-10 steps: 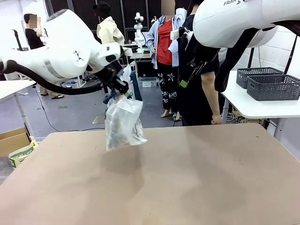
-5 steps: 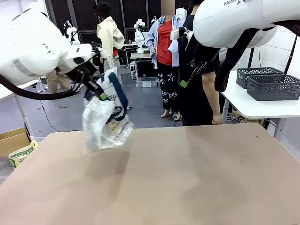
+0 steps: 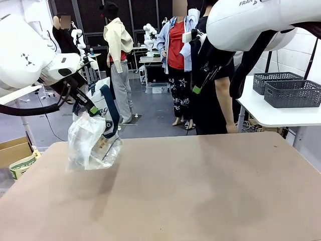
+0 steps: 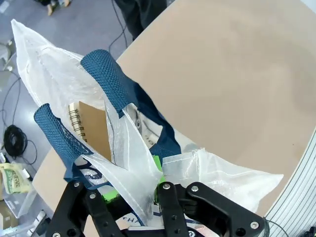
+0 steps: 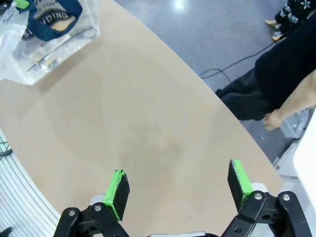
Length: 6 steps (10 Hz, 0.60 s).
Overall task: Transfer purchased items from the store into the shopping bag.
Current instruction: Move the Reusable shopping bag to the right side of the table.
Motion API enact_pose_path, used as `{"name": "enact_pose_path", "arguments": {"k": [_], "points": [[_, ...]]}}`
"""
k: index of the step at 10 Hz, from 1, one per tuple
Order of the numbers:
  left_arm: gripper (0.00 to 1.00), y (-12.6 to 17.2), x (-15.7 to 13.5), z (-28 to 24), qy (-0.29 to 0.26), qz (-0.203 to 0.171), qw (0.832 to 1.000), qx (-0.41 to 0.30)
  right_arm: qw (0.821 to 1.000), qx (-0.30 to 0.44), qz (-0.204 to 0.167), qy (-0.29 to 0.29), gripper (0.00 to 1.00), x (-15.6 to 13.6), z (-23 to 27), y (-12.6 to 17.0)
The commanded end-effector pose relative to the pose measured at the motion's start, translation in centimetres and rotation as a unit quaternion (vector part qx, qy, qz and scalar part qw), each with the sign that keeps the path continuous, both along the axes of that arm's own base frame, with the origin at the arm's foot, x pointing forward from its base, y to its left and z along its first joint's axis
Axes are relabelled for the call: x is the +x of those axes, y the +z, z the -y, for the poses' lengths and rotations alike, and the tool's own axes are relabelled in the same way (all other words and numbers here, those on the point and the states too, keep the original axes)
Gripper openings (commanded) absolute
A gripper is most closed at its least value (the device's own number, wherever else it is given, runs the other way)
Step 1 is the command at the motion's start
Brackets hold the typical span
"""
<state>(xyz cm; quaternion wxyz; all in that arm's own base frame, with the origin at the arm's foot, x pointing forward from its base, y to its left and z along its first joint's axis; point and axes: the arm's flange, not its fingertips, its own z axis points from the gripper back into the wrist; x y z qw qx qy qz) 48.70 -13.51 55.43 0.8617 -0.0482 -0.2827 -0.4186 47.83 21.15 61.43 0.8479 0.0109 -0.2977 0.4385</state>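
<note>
We see two bulky white arms with rounded shells, black cabling and grey lettering, ending in black screw-studded fingers tipped with green pads.

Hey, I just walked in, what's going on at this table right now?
The robot's left hand is shut on the shopping bag, holding it up by its top near the table's left edge. A spiral notebook shows inside the bag. The right hand hangs open above the bare tabletop, holding nothing. A person stands at the far side.
</note>
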Motion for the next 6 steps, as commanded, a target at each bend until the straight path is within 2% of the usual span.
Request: {"name": "enact_pose_path", "arguments": {"k": [1, 6], "points": [[0.0, 0.83, 0.82, 0.66, -0.003, 0.004, 1.0, -0.004, 1.0, -0.003, -0.004, -0.008, 1.0, -0.27, 0.12, -0.29], [0.0, 0.83, 0.82, 0.66, -0.003, 0.004, 1.0, -0.004, 1.0, -0.003, -0.004, -0.008, 1.0, -0.27, 0.12, -0.29]]}}
